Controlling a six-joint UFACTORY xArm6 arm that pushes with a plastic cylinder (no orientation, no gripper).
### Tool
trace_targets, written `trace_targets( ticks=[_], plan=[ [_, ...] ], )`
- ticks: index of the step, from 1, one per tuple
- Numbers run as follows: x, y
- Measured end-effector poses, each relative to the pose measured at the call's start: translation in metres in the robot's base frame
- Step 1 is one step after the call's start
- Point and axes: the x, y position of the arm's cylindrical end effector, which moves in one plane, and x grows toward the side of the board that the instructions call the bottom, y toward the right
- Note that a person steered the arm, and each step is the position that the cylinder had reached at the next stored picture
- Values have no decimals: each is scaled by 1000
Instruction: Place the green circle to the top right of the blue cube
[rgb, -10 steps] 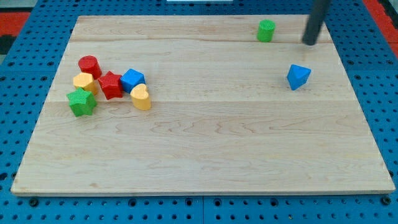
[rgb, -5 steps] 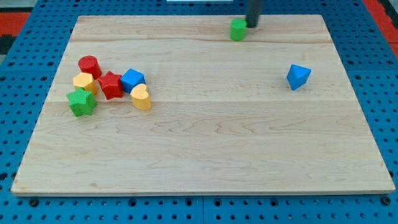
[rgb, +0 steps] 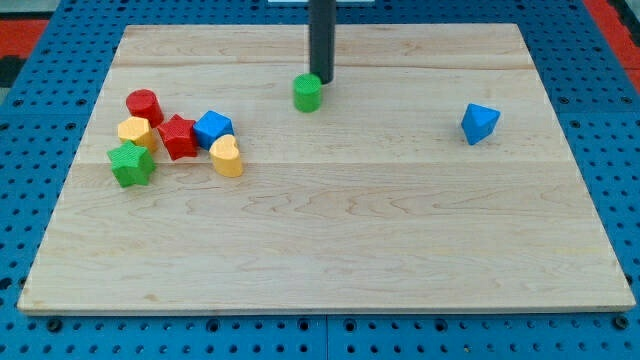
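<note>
The green circle sits on the wooden board at the upper middle. My tip touches its upper right edge. A blue cube lies in the cluster at the view's left, to the lower left of the green circle. A second blue block, angular in shape, stands alone at the view's right.
The left cluster also holds a red cylinder, a yellow block, a red star, a green star and a yellow heart, all close together around the blue cube.
My tip swept from the upper right to the left and down, pushing the green circle from the top right area toward the upper middle. Other blocks have not moved.
</note>
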Motion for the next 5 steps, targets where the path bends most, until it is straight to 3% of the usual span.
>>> trace_targets(
  ticks=[1, 2, 3, 4, 5],
  plan=[
    [28, -52],
    [32, -13],
    [57, -11],
    [81, -40],
    [68, -70]
  ],
)
